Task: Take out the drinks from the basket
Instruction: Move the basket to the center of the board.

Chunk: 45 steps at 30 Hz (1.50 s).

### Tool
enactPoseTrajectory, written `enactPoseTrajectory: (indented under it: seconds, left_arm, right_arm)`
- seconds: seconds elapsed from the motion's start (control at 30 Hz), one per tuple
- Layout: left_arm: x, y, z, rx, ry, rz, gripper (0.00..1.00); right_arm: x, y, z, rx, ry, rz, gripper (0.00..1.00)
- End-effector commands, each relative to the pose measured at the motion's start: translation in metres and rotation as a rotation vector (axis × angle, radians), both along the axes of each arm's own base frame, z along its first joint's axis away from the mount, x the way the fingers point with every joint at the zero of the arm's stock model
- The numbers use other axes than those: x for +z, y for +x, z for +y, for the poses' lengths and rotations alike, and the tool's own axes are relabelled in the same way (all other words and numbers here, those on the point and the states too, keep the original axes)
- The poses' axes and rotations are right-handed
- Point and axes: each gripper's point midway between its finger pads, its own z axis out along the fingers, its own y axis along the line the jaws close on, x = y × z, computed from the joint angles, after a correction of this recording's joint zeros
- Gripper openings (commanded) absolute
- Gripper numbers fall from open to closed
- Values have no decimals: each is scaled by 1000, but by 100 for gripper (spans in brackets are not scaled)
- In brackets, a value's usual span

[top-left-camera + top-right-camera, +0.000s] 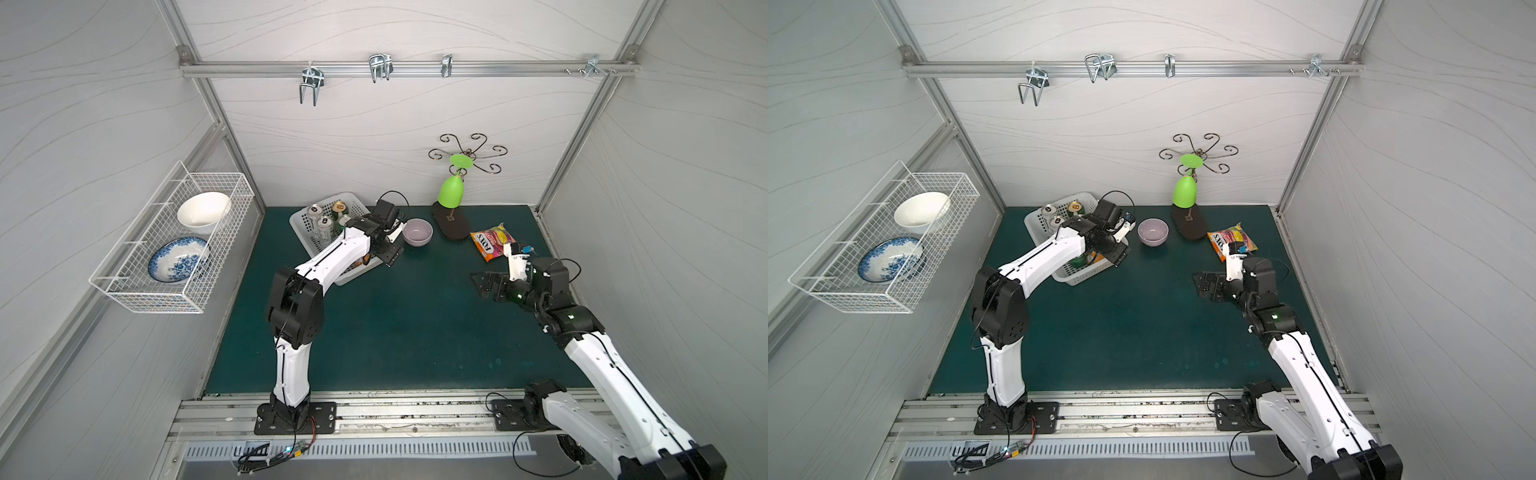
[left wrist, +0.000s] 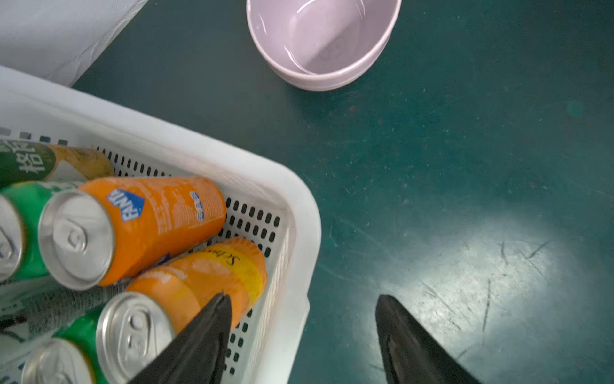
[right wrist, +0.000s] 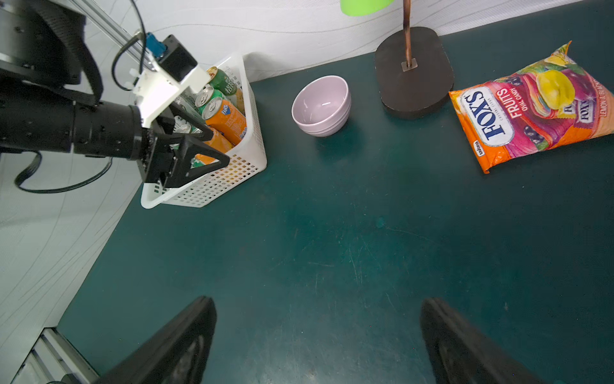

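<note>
While we hold nothing, the visible cans (image 2: pixel 149 219) all sit in the basket (image 2: pixel 149 133). Left hand (image 2: pixel 302 297) straddles its wall, apart; right hand (image 3: pixel 319 301) gapes idle.

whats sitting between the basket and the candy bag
The lilac bowl, nearer the basket, then the stand's dark oval base beside the candy bag; the right wrist view shows both.

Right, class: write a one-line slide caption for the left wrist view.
Open left hand straddles the basket wall by an orange can; empty pink bowl nearby.
</note>
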Motion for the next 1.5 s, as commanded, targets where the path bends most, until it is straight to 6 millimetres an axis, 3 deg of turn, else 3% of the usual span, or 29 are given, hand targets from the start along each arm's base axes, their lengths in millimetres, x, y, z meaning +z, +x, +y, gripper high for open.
enactPoseTrajectory:
  seconds: [0.0,0.27,0.6,1.1,1.47]
  left_arm:
    - [-7,7,-2,-34,33,30,72]
    - [-24,17,-1,-24,27,58,67]
    - [-47,18,-3,-59,36,71,50]
    - [-33,1,-4,-93,21,12,19]
    - [-9,-36,-30,-158,-25,-32,14]
  right_arm:
    - [0,-4,-3,-2,-24,-13,99]
    - [0,-2,-6,-13,-47,-21,99]
    - [-9,-3,-5,-3,-60,-1,99]
    - [-12,-8,-8,-4,-67,-2,99]
    - [-13,-15,-13,-14,-76,-3,99]
